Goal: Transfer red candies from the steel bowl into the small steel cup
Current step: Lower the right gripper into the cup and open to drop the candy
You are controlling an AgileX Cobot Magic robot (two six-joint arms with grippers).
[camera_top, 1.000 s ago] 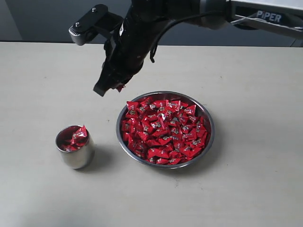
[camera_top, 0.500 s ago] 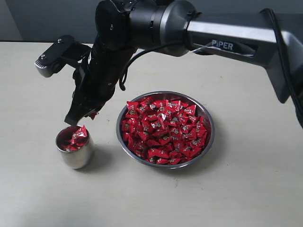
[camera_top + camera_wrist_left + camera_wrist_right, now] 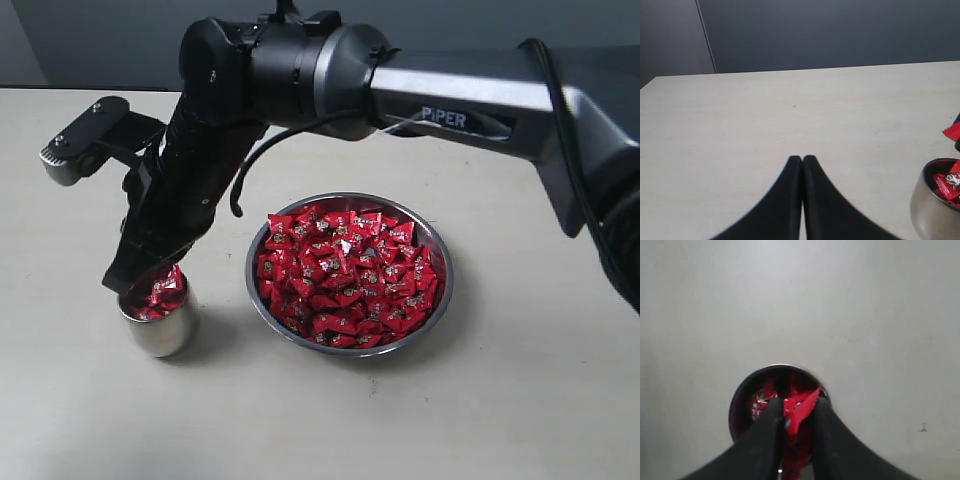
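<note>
Table: pale beige matte top, faintly mottled, lying under the left gripper's fingers and running out ahead of them to a straight far edge.
Wall: dark blue-grey, plain, rising beyond that edge, past the fingertips. Vertical seam in it, with a greyer panel to one side.
Light: soft, even; shadows faint.

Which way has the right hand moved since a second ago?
In the exterior view the right hand went left and down, from by the steel bowl to over the small steel cup.
</note>
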